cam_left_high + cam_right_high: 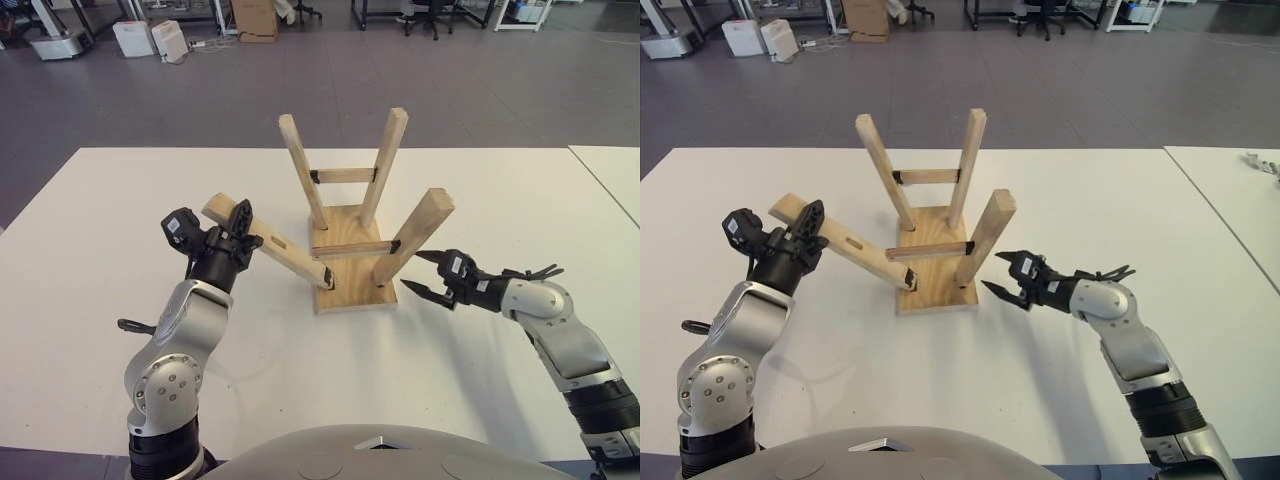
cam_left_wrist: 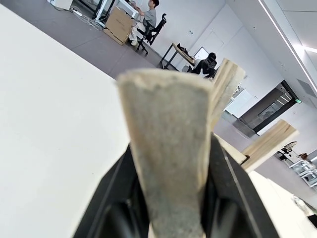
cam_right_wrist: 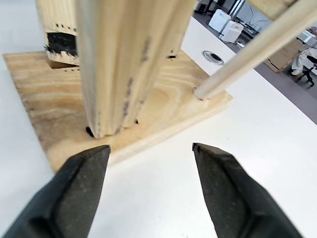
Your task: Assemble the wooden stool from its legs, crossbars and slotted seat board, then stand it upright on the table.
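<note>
Our left gripper (image 1: 805, 235) clamps a tilted leg (image 1: 855, 248), whose far end meets the seat board (image 1: 940, 290) lying on the table (image 1: 1090, 200). Three uprights (image 1: 883, 170) stand in the board, the back two joined by a crossbar. Our right gripper (image 1: 992, 271) hangs spread just beside the board.

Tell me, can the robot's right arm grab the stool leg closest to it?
Probably yes. The right gripper sits beside the seat board, jaws open and pointed at that leg, with nothing between them.
</note>
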Available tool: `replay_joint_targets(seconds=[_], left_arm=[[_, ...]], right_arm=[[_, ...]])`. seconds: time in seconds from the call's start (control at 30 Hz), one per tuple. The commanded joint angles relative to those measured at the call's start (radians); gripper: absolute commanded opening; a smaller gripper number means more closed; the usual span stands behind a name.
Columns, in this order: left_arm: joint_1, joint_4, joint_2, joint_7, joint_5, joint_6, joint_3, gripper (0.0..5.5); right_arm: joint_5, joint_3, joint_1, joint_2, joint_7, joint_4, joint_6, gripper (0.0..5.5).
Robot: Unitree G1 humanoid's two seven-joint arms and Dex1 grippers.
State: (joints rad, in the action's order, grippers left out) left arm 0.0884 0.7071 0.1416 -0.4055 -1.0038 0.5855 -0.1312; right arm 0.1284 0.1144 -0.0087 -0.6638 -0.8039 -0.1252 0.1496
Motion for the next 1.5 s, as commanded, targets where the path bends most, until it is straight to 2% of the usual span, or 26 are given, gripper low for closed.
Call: replay_joint_targets(seconds=[0.03, 0.23, 0.37, 0.6, 0.8, 1.0, 1.23, 1.27, 1.33, 1.43, 1.5], left_arm=[[0.027, 0.033, 0.004, -0.098, 0.058, 0.065, 0.018, 1.02], [0.031, 0.037, -0.01, -0.182, 0.12, 0.111, 0.065, 1.02], [0.053, 0.053, -0.004, -0.168, 0.213, 0.115, 0.11, 1.02], [0.047, 0.088, 0.099, -0.1, 0.457, 0.135, 0.241, 1.02], [0.084, 0.043, 0.067, -0.055, 0.567, 0.1, 0.302, 1.03], [0.041, 0.037, 0.065, -0.02, 0.675, 0.113, 0.362, 1.03], [0.09, 0.093, 0.043, 0.017, 0.732, 0.059, 0.342, 1.03], [0.091, 0.088, 0.038, 0.024, 0.73, 0.052, 0.323, 1.03], [0.076, 0.072, 0.024, 0.039, 0.719, 0.043, 0.291, 1.03], [0.04, 0.05, 0.003, 0.059, 0.717, 0.046, 0.275, 1.03], [0.024, 0.043, -0.01, 0.061, 0.713, 0.048, 0.263, 1.03]], right_arm=[[-0.121, 0.07, -0.051, -0.016, 0.009, 0.085, -0.023, 3.11], [-0.163, 0.221, -0.125, 0.092, -0.044, 0.044, 0.002, 3.11], [-0.162, 0.241, -0.121, 0.112, -0.051, 0.023, 0.02, 3.11], [-0.148, 0.194, -0.09, 0.077, -0.046, 0.006, 0.031, 3.11], [-0.107, 0.161, -0.096, 0.093, -0.033, -0.052, 0.073, 3.11], [-0.077, 0.112, -0.09, 0.076, -0.02, -0.086, 0.117, 3.11], [-0.109, 0.1, -0.107, 0.064, 0.009, -0.058, 0.118, 3.11], [-0.097, 0.087, -0.103, 0.065, 0.013, -0.064, 0.12, 3.11], [0.004, -0.018, -0.091, 0.085, 0.033, -0.11, 0.172, 3.11], [0.404, -0.325, -0.128, 0.154, 0.116, -0.28, 0.352, 3.11], [0.669, -0.44, -0.204, 0.168, 0.235, -0.392, 0.442, 3.11]])
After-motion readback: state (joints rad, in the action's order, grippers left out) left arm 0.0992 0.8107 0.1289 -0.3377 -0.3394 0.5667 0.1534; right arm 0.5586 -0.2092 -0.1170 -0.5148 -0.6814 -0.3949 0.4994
